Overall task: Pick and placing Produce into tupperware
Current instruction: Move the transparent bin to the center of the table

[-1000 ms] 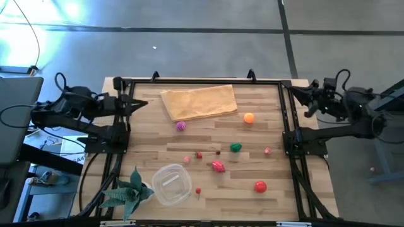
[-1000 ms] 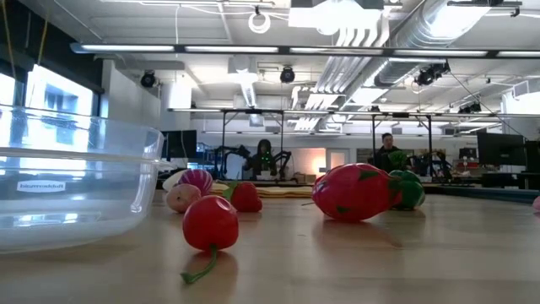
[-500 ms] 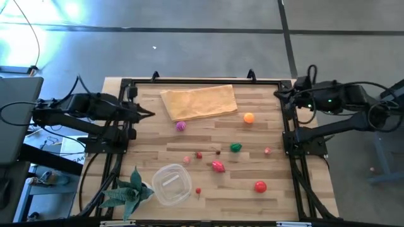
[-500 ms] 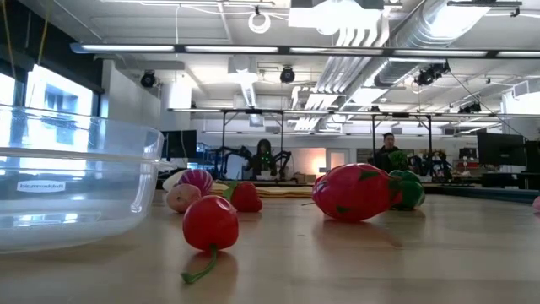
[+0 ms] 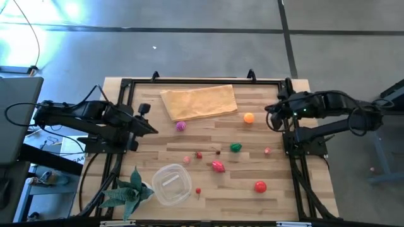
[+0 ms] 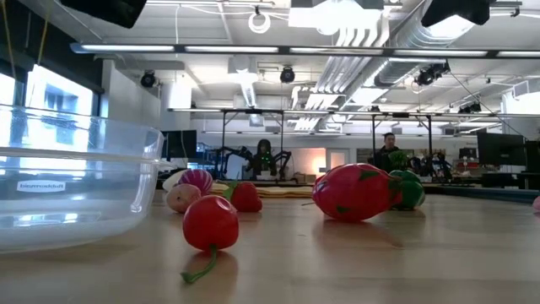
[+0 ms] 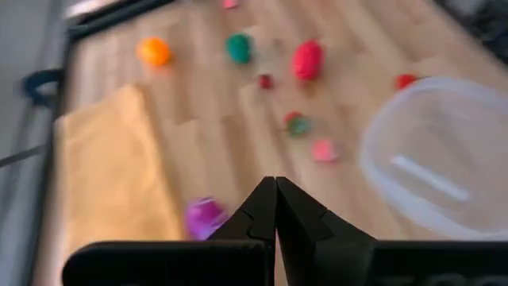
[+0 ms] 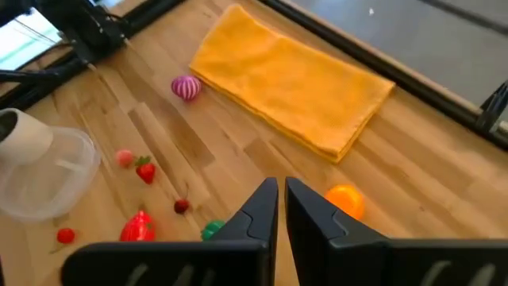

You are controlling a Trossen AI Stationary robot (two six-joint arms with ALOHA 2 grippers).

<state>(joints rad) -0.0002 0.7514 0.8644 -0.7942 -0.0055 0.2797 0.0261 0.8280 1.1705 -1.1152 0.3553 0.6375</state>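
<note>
- High view: we see the clear round tupperware (image 5: 172, 183) empty near the table's front edge, produce scattered beyond it.
- Left wrist view: our left gripper (image 7: 275, 187) is pinched closed; a magenta piece (image 7: 204, 216) lies just beside its fingertips.
- Right wrist view: our right gripper (image 8: 282, 188) shows a narrow gap, an orange fruit (image 8: 346, 201) beside it.

Among the lettering in view was a small white label with dark print on the wall of the clear tupperware (image 6: 51, 190), seen from the low camera; the word on it was too small and blurred to be read. No other text, brand, number or sign could be read.
</note>
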